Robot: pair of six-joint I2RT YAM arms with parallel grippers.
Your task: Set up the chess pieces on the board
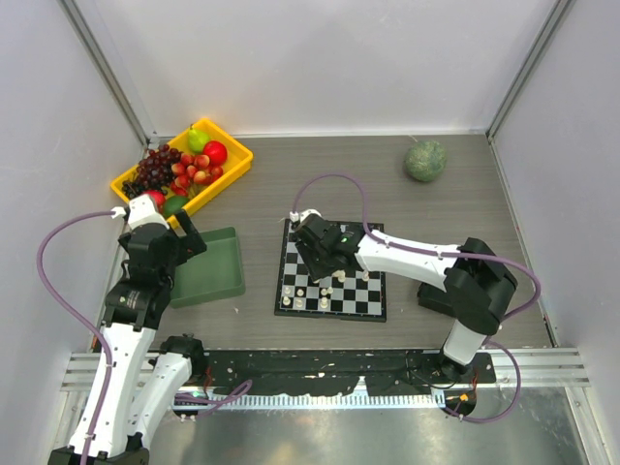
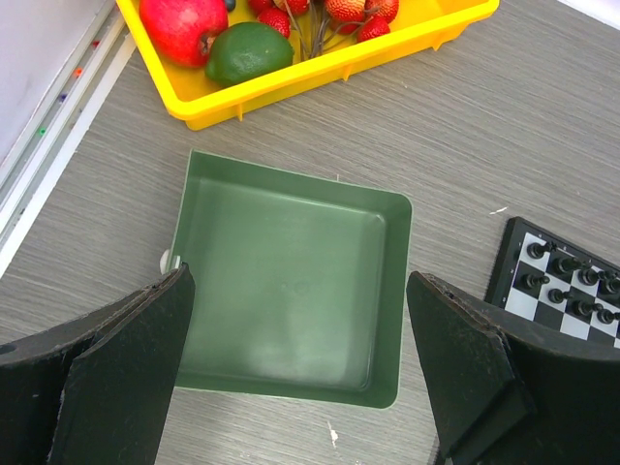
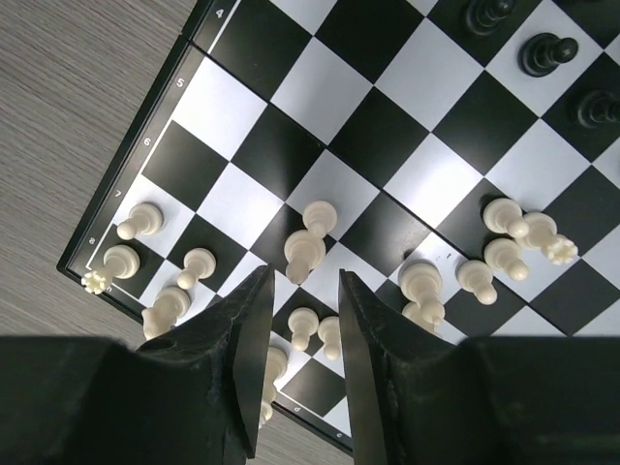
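Observation:
The board point(image 1: 373, 302) lies at the table's middle. My right gripper point(image 1: 325, 273) hovers over its near left part. In the right wrist view the right gripper point(image 3: 303, 281) is narrowly open and holds nothing. Two cream-white pawns point(image 3: 317, 329) stand on the squares between its fingers point(image 3: 247, 354). A taller cream piece point(image 3: 303, 254) stands just ahead of the tips. Several more cream pieces point(image 3: 504, 242) crowd the near rows, and black pieces point(image 3: 547, 50) stand at the far side. My left gripper point(image 2: 300, 281) is wide open and empty above the green tray point(image 2: 392, 291).
A yellow bin point(image 1: 235, 163) of fruit stands at the back left, behind the green tray point(image 1: 228, 283). A round green ball point(image 1: 426, 160) lies at the back right. A small white thing point(image 2: 167, 260) sits against the tray's left wall. The board's corner point(image 2: 518, 291) shows right of the tray.

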